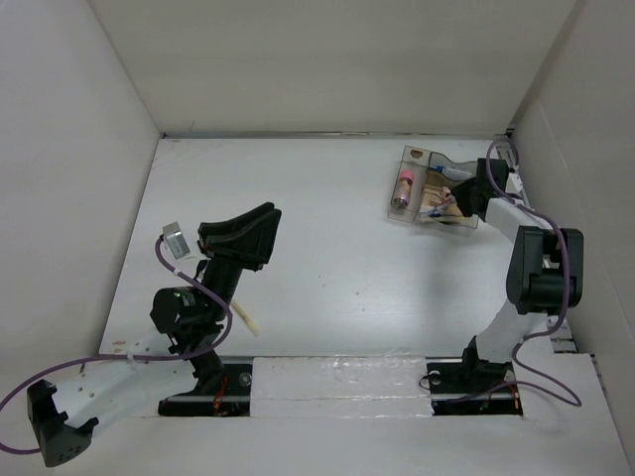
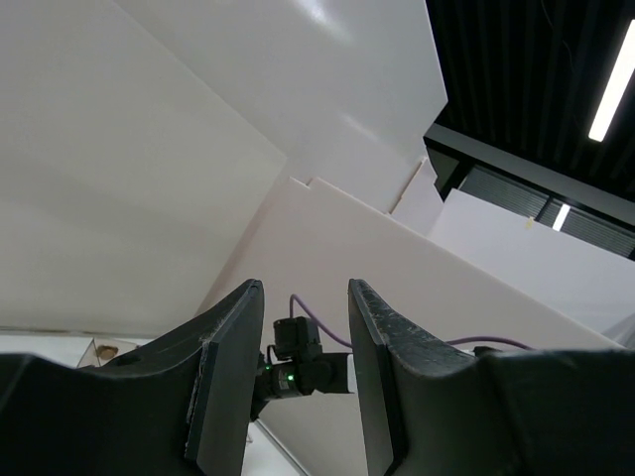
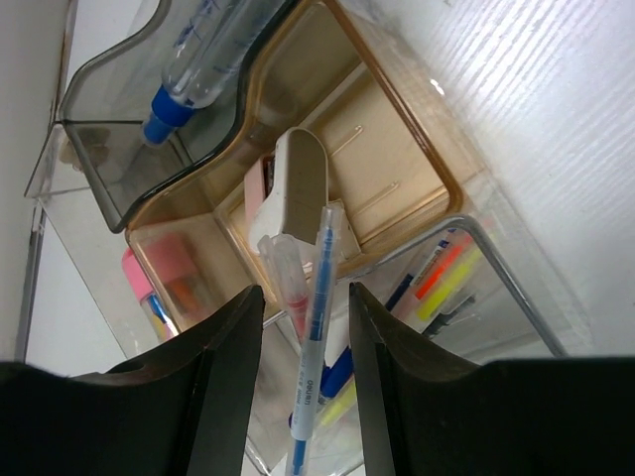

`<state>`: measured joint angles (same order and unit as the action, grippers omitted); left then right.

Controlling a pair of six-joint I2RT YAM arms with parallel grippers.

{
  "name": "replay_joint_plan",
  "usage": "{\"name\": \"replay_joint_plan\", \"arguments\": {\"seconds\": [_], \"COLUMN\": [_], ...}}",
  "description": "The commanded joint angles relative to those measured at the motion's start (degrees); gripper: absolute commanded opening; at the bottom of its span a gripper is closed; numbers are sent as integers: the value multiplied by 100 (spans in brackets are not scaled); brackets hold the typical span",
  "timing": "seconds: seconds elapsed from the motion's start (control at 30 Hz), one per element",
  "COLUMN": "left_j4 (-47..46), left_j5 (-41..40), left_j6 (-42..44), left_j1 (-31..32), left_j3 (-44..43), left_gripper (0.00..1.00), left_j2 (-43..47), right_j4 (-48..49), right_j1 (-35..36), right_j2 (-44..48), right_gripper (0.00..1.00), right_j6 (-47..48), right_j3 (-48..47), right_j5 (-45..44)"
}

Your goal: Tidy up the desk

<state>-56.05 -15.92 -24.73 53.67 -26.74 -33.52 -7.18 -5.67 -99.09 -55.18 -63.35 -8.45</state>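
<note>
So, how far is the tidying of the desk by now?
Done: the clear tray already holds several pens and a pink tube. In hand: the right claw stands open around a blue-tipped pen that leans inside the tray, not gripped. To do: a pale yellow stick-like item lies loose on the desk, and the left claw, open and empty, is raised away from it.

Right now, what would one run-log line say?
left jaws: open, empty, raised | right jaws: open, either side of blue pen | pen: in clear tray
</note>
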Motion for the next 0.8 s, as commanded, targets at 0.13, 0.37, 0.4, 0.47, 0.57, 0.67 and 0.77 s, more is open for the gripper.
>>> {"name": "replay_joint_plan", "arguments": {"seconds": [0.13, 0.37, 0.4, 0.47, 0.57, 0.67, 0.77], "left_j4": [-336, -327, -319, -248, -363, -275, -336], "left_j5": [72, 72, 63, -25, 10, -7, 63], "left_j6": [12, 30, 65, 56, 47, 48, 21], "left_j1": [38, 38, 38, 38, 38, 38, 38], "left_j3": [-209, -209, -226, -235, -191, -226, -209], "left_gripper": [35, 35, 35, 35, 36, 36, 36], "left_j2": [91, 73, 65, 73, 91, 56, 65], "right_j4": [-3, 164, 190, 339, 655, 848, 938], "right_j1": [-48, -48, -48, 13, 66, 13, 13], "right_j2": [-102, 170, 284, 477, 1004, 1400, 1804], "right_gripper": [34, 0, 0, 0, 0, 0, 4], "right_j6": [130, 43, 16, -89, -203, -370, -494], "right_j3": [-380, -81, 24, 234, 832, 1210, 1544], "right_j5": [186, 238, 264, 308, 221, 185, 186]}}
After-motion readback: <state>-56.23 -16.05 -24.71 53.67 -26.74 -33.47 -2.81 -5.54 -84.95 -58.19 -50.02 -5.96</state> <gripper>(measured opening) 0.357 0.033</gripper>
